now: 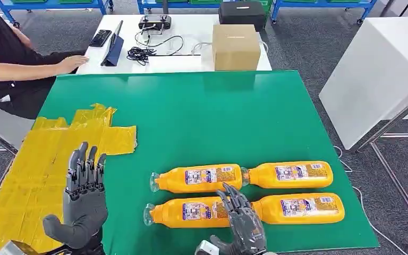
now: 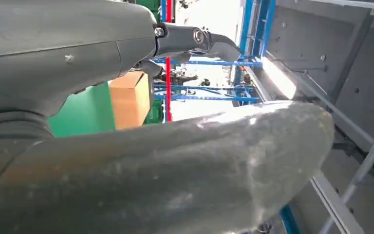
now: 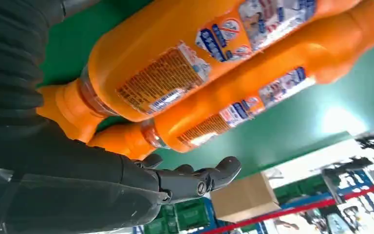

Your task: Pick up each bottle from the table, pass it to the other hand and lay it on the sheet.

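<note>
Bottles: four orange ones lying flat on the green table [image 1: 202, 117], grouped toward its near right corner in two rows of two, caps pointing toward the table's left edge. Far row: far-left bottle [image 1: 197, 178] cap-to-base with far-right bottle [image 1: 289, 175]. Near row: near-left bottle [image 1: 183, 211] and near-right bottle [image 1: 299, 207], just beside the far row.

Right hand [image 1: 243, 220] over the near row, at the junction of the two near bottles, fingers extended and slightly spread, holding nothing; cannot tell whether touching a bottle. Seen from the right wrist, fingertips [image 3: 224, 170] apart and free just beside the orange necks, two labelled bottles close in front.

Left hand [image 1: 84, 199] raised over the table's near left part, by the edge of the yellow sheet [image 1: 42, 159], palm turned up, fingers straight and apart, holding nothing.

Sheet crumpled and taped in strips, covering the table's near left corner and reaching along the left edge; nothing lying on it.

Beyond the table's far edge, a white desk [image 1: 191, 62] with a cardboard box [image 1: 236, 47], cables [image 1: 143, 52], a controller [image 1: 155, 22] and a black case [image 1: 241, 13]. Person [image 1: 5, 58] in black seated off the far left corner, hand resting on the desk.
</note>
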`<state>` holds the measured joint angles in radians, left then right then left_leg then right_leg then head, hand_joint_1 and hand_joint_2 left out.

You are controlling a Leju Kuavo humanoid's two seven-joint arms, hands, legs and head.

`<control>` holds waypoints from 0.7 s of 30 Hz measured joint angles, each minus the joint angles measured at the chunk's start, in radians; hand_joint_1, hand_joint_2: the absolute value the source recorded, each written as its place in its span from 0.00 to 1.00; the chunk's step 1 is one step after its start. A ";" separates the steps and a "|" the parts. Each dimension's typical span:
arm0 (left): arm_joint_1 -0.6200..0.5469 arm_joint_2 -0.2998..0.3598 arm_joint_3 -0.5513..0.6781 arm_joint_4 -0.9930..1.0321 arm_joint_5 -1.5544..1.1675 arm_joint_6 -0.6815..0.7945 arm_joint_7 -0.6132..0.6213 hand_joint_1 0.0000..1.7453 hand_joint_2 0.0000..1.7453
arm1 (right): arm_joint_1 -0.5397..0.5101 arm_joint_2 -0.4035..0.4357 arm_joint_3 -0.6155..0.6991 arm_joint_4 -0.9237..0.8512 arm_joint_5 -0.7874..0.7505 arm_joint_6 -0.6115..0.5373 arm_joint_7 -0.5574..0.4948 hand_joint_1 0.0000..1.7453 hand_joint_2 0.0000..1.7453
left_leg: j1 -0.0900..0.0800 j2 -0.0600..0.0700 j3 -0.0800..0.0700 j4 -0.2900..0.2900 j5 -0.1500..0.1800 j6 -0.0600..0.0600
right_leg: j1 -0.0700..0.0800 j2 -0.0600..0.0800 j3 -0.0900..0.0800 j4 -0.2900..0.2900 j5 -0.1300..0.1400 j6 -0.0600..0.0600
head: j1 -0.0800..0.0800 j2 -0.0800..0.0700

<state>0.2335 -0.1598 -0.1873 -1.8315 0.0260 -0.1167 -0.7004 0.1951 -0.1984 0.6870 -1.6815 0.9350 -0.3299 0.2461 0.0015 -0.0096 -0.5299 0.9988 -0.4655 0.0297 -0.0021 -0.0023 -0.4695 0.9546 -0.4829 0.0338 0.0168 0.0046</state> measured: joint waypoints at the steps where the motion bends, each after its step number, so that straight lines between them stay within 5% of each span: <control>1: 0.000 0.000 0.000 0.000 0.001 0.000 0.000 0.00 0.00 | -0.001 -0.001 -0.001 0.004 0.000 0.011 0.009 0.00 1.00 | 0.000 0.000 0.000 0.000 0.000 0.000 | 0.000 0.000 0.000 0.000 0.000 0.000 | 0.000 0.000; 21: -0.003 -0.008 -0.006 0.000 0.006 -0.026 0.000 0.00 0.00 | -0.064 0.010 -0.061 0.098 0.031 0.115 0.022 0.00 1.00 | 0.000 0.000 0.000 0.000 0.000 0.000 | 0.000 0.000 0.000 0.000 0.000 0.000 | 0.000 0.000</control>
<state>0.2304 -0.1678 -0.1930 -1.8315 0.0317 -0.1427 -0.7004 0.1311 -0.1889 0.6264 -1.5839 0.9655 -0.2152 0.2686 0.0015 -0.0095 -0.5298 0.9989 -0.4654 0.0297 -0.0021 -0.0022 -0.4694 0.9547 -0.4828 0.0338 0.0164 0.0046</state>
